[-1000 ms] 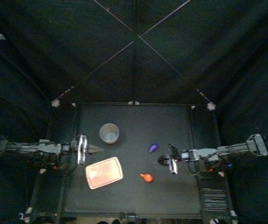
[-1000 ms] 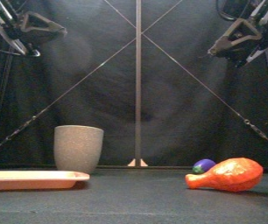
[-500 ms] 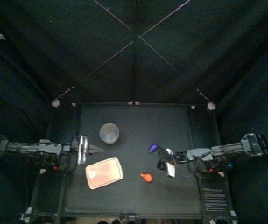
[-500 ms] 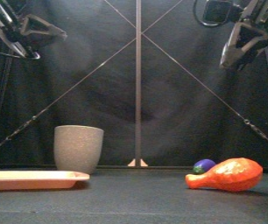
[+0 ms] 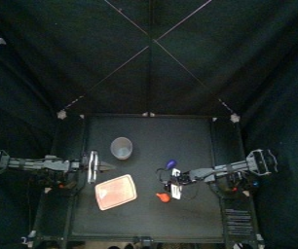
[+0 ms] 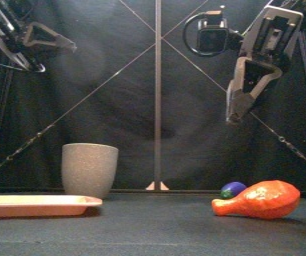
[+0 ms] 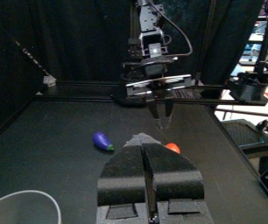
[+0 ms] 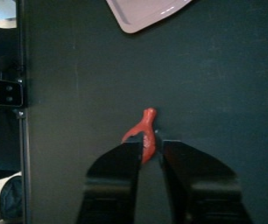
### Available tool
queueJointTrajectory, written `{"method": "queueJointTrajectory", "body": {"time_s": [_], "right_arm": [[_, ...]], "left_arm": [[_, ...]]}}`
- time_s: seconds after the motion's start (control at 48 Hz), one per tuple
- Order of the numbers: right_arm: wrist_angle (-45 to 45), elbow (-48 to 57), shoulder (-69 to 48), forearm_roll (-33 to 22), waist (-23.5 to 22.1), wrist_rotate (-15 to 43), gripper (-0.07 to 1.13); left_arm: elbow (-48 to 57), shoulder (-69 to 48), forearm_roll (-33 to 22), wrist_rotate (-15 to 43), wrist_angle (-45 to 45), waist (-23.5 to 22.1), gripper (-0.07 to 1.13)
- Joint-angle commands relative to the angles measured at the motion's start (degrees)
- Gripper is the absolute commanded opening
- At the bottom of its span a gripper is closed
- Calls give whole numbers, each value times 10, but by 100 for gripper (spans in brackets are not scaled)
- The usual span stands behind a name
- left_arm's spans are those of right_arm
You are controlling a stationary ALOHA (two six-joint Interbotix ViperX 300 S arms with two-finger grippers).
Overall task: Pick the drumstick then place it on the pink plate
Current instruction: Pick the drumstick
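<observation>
The orange-red drumstick (image 6: 259,198) lies on the table right of centre, its thin end pointing left (image 5: 163,197). The flat pink plate (image 5: 117,193) rests to its left, at the front left (image 6: 36,205). My right gripper (image 5: 178,182) hangs well above the table (image 6: 236,105), pointing down, jaws open and holding nothing. In the right wrist view the drumstick (image 8: 143,128) shows just past the right gripper (image 8: 151,145), with the plate (image 8: 151,10) farther off. My left gripper (image 5: 93,173) rests shut at the left (image 7: 151,140), beside the plate.
A tall grey speckled cup (image 6: 89,168) stands behind the plate (image 5: 122,148). A small purple toy (image 5: 172,164) lies just behind the drumstick (image 6: 231,188). The left wrist view shows the purple toy (image 7: 103,140) and the right arm hanging to the right of it.
My right arm has swung left and come down, its gripper now hanging near the drumstick. The left arm and the toys have not moved.
</observation>
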Motion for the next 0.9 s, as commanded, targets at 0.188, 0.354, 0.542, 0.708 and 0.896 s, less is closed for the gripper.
{"method": "queueJointTrajectory", "body": {"time_s": [0.188,0.354,0.542,0.708,0.896], "right_arm": [[10,-48,45,4,0,86,99],[40,-51,69,-15,0,110,99],[91,-70,113,-16,-6,149,100],[96,-99,137,-23,-3,167,100],[98,-115,161,-33,8,189,99]], "left_arm": [[3,3,-27,1,-3,2,4],[4,3,-27,3,-4,3,4],[4,3,-26,4,-5,8,4],[9,3,-26,3,-5,9,4],[12,3,-26,3,-5,9,4]]}}
